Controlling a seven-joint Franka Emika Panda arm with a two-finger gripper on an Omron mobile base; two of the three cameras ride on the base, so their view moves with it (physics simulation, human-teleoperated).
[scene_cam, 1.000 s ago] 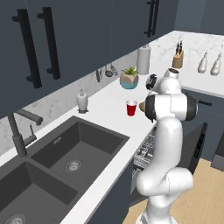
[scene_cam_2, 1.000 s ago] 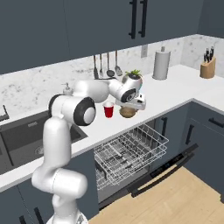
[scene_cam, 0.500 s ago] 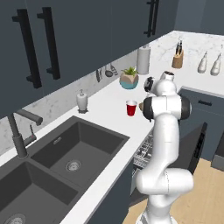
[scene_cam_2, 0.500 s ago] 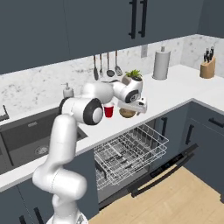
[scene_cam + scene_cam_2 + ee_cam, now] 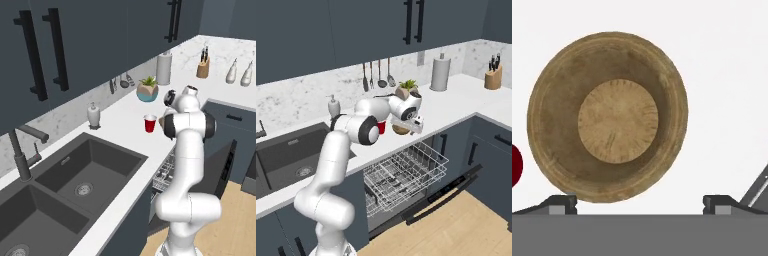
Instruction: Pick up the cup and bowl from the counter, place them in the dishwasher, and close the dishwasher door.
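White counter (image 5: pixel 722 75), wooden bowl (image 5: pixel 609 117) directly beneath the wide-open, empty claw (image 5: pixel 640 202), cup (image 5: pixel 516 166) beside it.

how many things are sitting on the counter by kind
cup: 1
bowl: 1
plant pot: 1
soap dispenser: 1
paper towel roll: 1
knife block: 1
bottles: 2
total: 8
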